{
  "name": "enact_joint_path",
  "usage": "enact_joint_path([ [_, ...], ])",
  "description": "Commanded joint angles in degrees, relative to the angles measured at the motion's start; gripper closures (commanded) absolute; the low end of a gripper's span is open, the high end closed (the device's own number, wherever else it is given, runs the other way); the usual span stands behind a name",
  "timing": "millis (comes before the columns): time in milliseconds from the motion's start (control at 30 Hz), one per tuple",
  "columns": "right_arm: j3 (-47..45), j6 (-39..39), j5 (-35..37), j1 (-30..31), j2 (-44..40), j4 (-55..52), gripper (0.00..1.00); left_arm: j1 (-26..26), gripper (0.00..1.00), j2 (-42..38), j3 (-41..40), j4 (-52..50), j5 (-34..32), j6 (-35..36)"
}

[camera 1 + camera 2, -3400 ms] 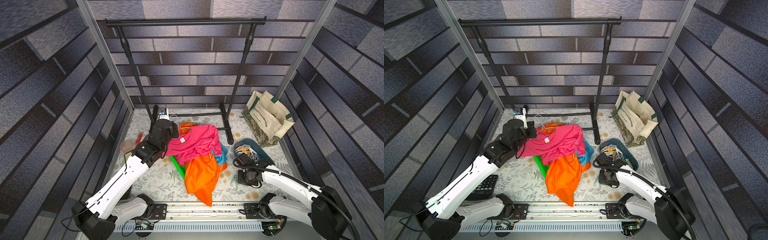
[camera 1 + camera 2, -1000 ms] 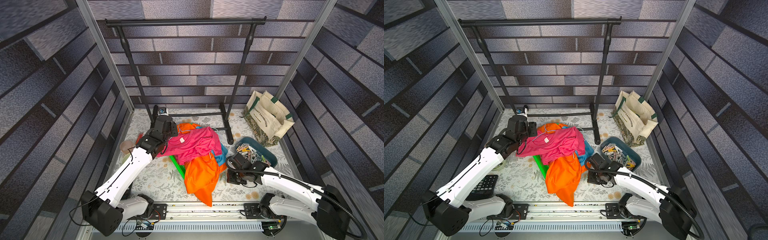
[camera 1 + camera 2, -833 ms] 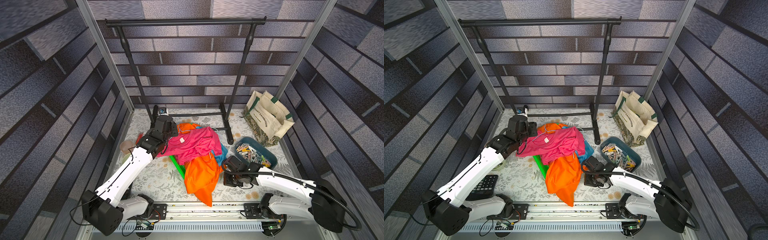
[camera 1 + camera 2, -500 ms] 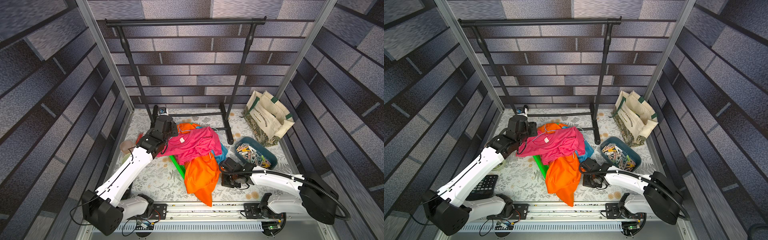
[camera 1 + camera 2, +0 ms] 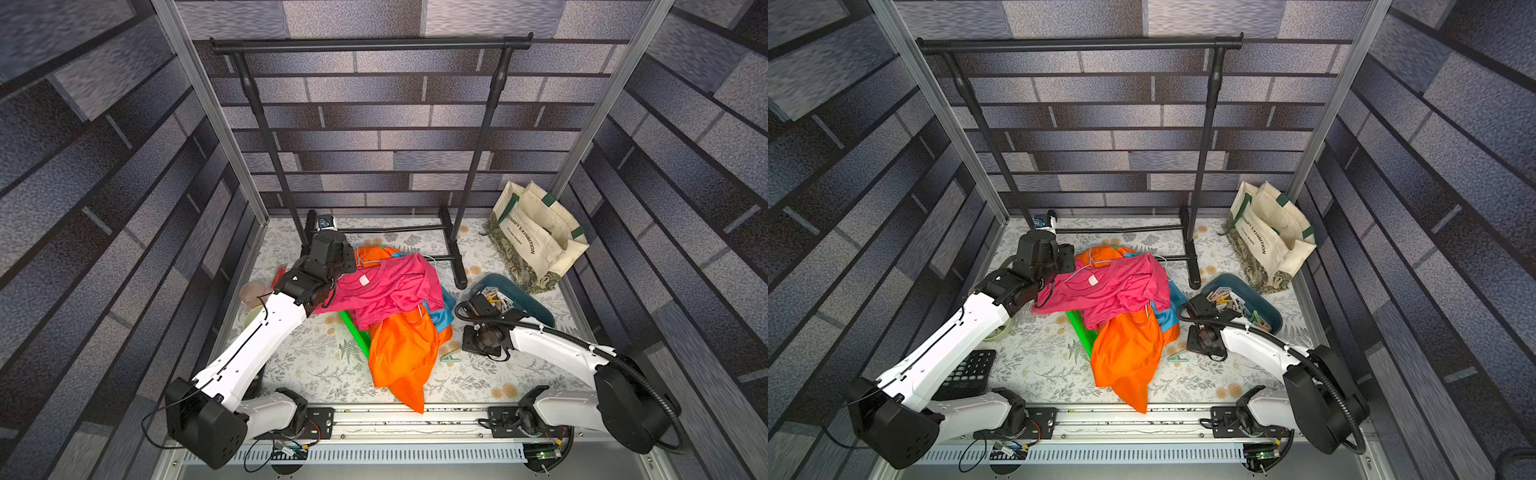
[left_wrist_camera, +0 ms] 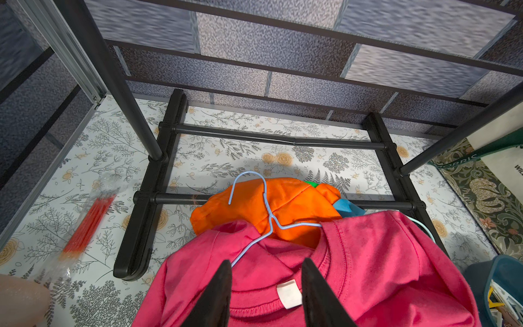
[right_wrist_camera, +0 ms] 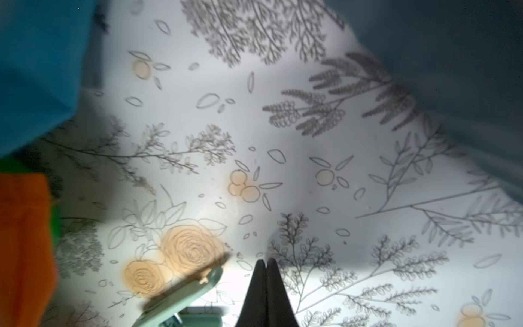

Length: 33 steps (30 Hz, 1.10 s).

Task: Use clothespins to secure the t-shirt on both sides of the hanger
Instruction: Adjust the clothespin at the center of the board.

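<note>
The clothes rail [image 5: 370,43] stands at the back of the worktop [image 5: 316,365]. A bag [image 5: 536,245] stands in the back right corner, right of the rail's foot. Just in front of the bag sits a tray [image 5: 1268,311] with clothespins [image 5: 1229,301] in it. A pile of clothes [image 5: 403,353] lies mid-worktop, left of the tray, its back edge over the rail's base bar. The t-shirt [image 5: 386,286] lies on top of the pile, and the hanger [image 6: 270,216] runs into its neck. A loose clothespin [image 5: 449,357] lies just right of the pile. A calculator [image 5: 969,372] lies front left, with a tape roll [image 5: 996,332] behind it.
</note>
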Motion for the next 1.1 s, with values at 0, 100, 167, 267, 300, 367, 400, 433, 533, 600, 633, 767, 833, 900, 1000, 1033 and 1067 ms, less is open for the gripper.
enact_joint_path([
  [0, 2.0, -3.5, -4.4, -0.2, -1.8, 0.5, 1.0, 0.6, 0.56, -1.2, 0.2, -2.2, -0.1, -0.1],
  [100, -1.4, -0.2, -12.2, 0.4, -5.8, 3.4, 1.0, 1.1, 0.55, -1.8, -0.2, -1.9, -0.1, -0.2],
  [167, -4.2, 2.3, -14.2, 2.8, -8.6, 5.4, 1.0, 1.5, 0.54, -1.9, -0.4, -1.5, 0.2, -0.4],
  [267, -6.8, 3.8, -13.6, 9.2, -10.5, 7.2, 1.0, 1.8, 0.53, -1.7, -0.5, -0.4, 1.0, -0.8],
  [300, -7.6, 4.5, -13.5, 10.5, -10.5, 7.7, 1.0, 1.9, 0.52, -1.5, -0.5, 0.0, 1.2, -1.0],
  [367, -8.1, 6.0, -13.1, 12.0, -10.3, 8.5, 0.99, 1.9, 0.48, -1.0, 0.0, 0.3, 2.0, -1.4],
  [400, -8.2, 6.6, -12.8, 12.4, -10.2, 9.2, 0.96, 1.9, 0.46, -0.7, 0.3, 0.2, 2.4, -1.6],
  [433, -8.1, 7.2, -12.7, 12.7, -10.2, 10.1, 0.96, 1.8, 0.46, -0.6, 0.6, 0.2, 2.7, -1.7],
  [533, -7.1, 8.0, -12.9, 13.3, -9.8, 12.7, 1.0, 1.9, 0.51, -0.7, 0.9, -0.4, 3.5, -1.4],
  [600, -6.3, 8.0, -12.3, 13.5, -8.6, 13.6, 1.0, 1.8, 0.54, -1.1, 0.8, -0.9, 3.0, -1.2],
  [633, -6.0, 8.0, -12.0, 13.6, -7.9, 14.3, 1.0, 1.8, 0.54, -1.4, 0.6, -0.9, 2.7, -1.2],
  [767, -4.1, 8.8, -9.3, 13.8, -3.2, 16.6, 1.0, 2.0, 0.54, -3.2, -0.7, -0.5, 1.9, -1.0],
  [833, -3.4, 8.8, -7.8, 13.7, -0.4, 17.9, 1.0, 2.1, 0.54, -3.5, -1.1, -0.5, 1.8, -1.0],
  [900, -2.6, 8.7, -7.7, 13.8, 2.2, 19.5, 1.0, 2.2, 0.54, -3.6, -1.1, -0.6, 1.9, -1.0],
  [1000, -2.6, 9.3, -7.9, 13.8, 3.9, 19.6, 1.0, 2.4, 0.54, -3.2, -0.7, -1.0, 2.1, -0.6],
  [1033, -2.8, 9.4, -8.0, 13.9, 4.0, 19.1, 1.0, 2.4, 0.54, -3.2, -0.7, -1.1, 2.1, -0.6],
  [1067, -3.3, 9.6, -8.0, 13.9, 3.7, 18.2, 1.0, 2.4, 0.54, -3.1, -0.7, -1.0, 2.1, -0.6],
])
